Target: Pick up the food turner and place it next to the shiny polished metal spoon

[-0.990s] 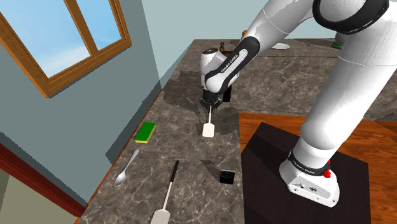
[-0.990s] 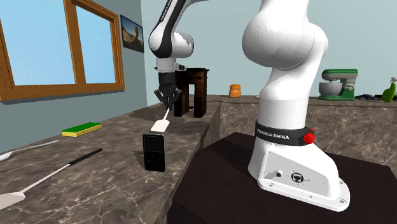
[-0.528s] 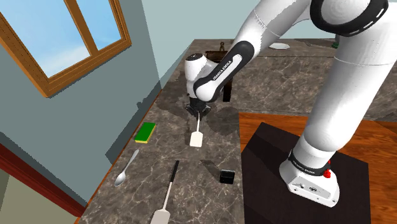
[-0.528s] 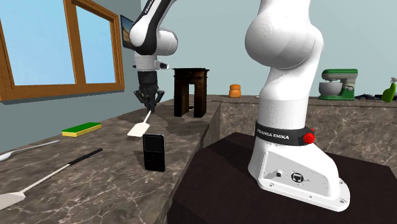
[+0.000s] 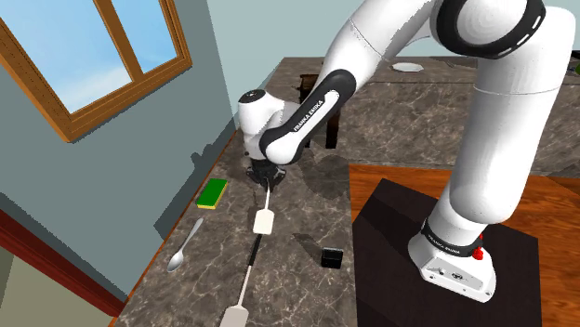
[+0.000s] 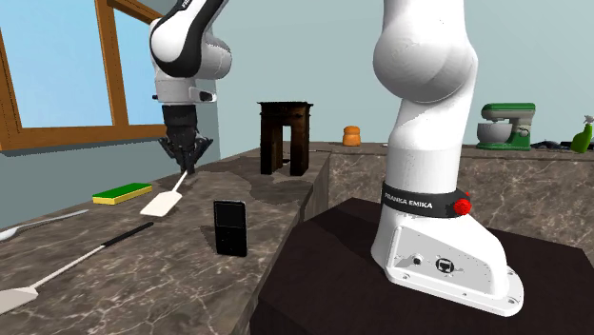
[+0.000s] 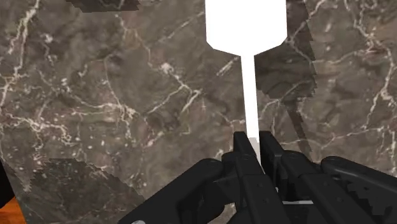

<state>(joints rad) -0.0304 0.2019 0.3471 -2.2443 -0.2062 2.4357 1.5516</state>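
Clasping the white turner (image 5: 264, 220) by its thin handle, your claw (image 5: 264, 178) holds it blade-down over the veined desk (image 5: 390, 130), near the green sponge (image 5: 213, 192); the spoon (image 5: 183, 246) lies apart.

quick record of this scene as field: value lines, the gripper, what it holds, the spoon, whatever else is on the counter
gripper: shut on the turner's handle, above the counter
turner: white, hangs blade down, seems clear of the surface
spoon: lies flat near the counter's window-side edge, apart from the turner
sponge: green and yellow, beyond the spoon
second turner: black handle, pale blade, lies flat between spoon and black box
black box: stands upright
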